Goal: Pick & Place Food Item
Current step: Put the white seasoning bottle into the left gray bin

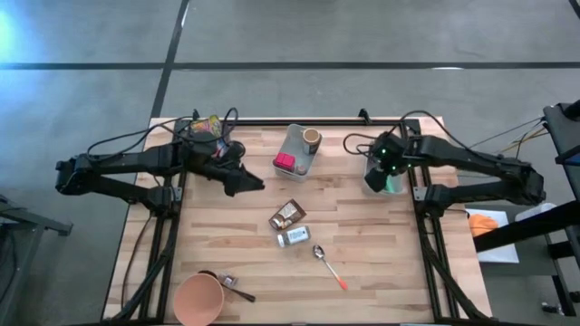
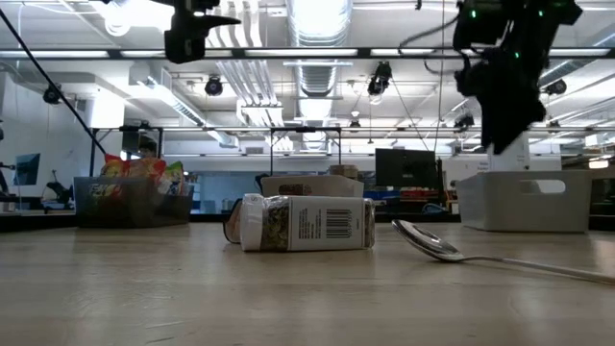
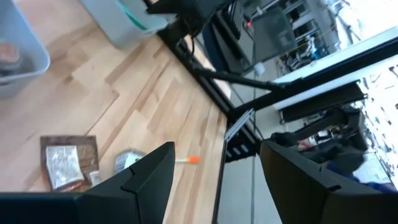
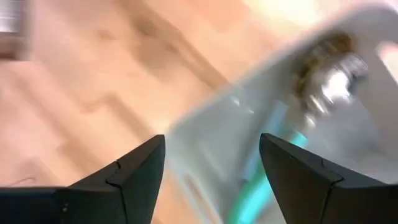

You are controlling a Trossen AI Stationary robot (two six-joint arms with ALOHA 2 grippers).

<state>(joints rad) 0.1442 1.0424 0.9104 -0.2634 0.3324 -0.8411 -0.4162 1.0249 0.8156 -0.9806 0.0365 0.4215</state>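
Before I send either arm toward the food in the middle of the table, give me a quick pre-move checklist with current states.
1. Left gripper open and empty: ok.
2. Right gripper open, nothing between its fingers: ok.
3. Jar lying on its side in the middle of the table, uncovered: ok.
4. Brown packet lies apart from the jar: ok.
5. Spoon clear of the jar: ok, it lies beside it without touching.
6. Right gripper clear of the white bin under it: cannot tell, it hangs close above.
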